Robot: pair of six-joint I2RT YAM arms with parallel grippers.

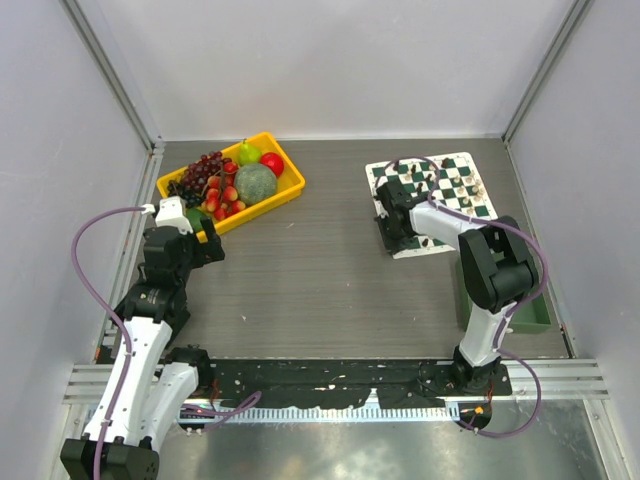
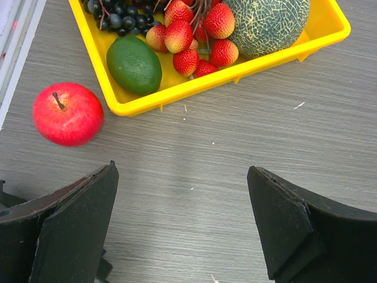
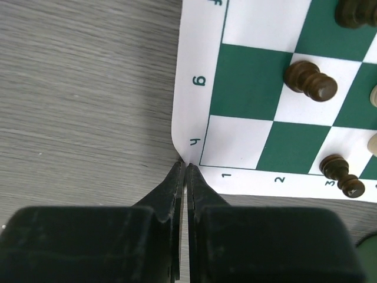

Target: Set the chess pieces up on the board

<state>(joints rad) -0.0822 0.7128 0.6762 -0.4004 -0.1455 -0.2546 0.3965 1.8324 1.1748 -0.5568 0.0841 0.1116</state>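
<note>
Table (image 1: 320,270): grey wood grain, under both claws.

Board (image 3: 247,88): flat on the table, running ahead and to the right of the right claw (image 3: 185,165). That claw is pressed together, tips right at the board's near-left corner by the white border. Can't tell if the mat edge is nipped between the tips or just touching them.

Yellow tray (image 2: 194,88): ahead of the left claw (image 2: 182,177), close but not touching. Left claw is spread wide, nothing between the fingers, bare table below it.

Green tray (image 1: 530,315): behind and to the right of the right claw, beside that arm's elbow, mostly hidden.

Melon (image 2: 265,23): in the yellow tray, ahead-right of the left claw.

Apple (image 2: 68,114): red, on the table outside the tray, ahead-left of the left claw, just off the tray corner.

Green fruit (image 2: 134,65): in the tray's near-left corner.

Strawberries (image 2: 178,36): a cluster mid-tray, straight ahead of the left claw. Grapes (image 2: 121,17): dark, behind the green fruit.

Chess pieces: scattered on the board ahead-right of the right claw. Dark piece (image 3: 310,81) a couple of squares in, another dark piece (image 3: 341,175) near the board's near edge, both well apart from the tips. Cream pieces (image 3: 372,94) are cut off at the right edge of the wrist view.
</note>
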